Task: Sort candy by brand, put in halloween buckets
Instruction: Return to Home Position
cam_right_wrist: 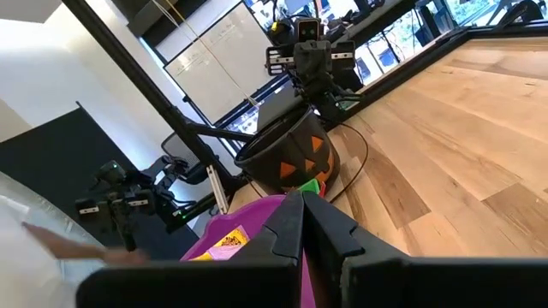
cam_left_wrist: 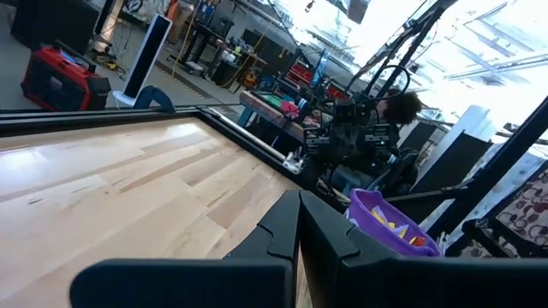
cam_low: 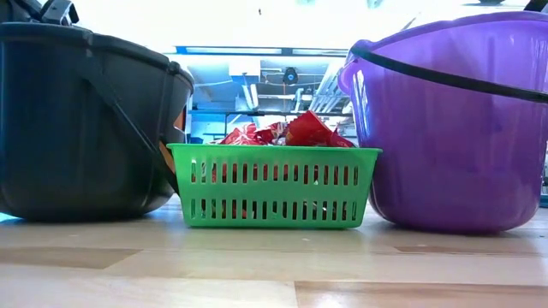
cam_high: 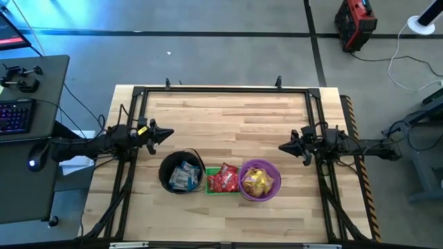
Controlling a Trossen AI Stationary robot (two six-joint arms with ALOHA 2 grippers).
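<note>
Three containers stand in a row near the front edge of the table, touching or nearly so. The round black plastic pail (cam_low: 77, 128) is on the left arm's side, the square bright green slotted basket (cam_low: 274, 184) in the middle, and the round purple plastic bucket (cam_low: 454, 137) on the right arm's side.

Contents by high view: blue-and-white wrapped candies (cam_high: 183, 177) in the pail, red wrapped candies (cam_high: 223, 178) in the basket, yellow wrapped candies (cam_high: 257, 182) in the purple bucket.

Left gripper (cam_high: 170, 133) hangs over the boards behind the pail, well apart from it. Its fingers are pressed together and hold nothing. Right gripper (cam_high: 281, 146) is behind the purple bucket, likewise closed and empty (both wrist views show the finger pairs meeting at the tips).

Surface: light wooden plank table (cam_high: 228, 117), edged by a black metal frame (cam_high: 221, 88).

Room: grey floor, a red-and-black case (cam_high: 355, 24) beyond the far corner, and a desk with a lit keyboard (cam_high: 15, 114) on the left.

Only the low view shows the red wrappers heaped above the basket rim. Only the right wrist view shows the orange jack-o'-lantern face (cam_right_wrist: 310, 156) on the pail.
</note>
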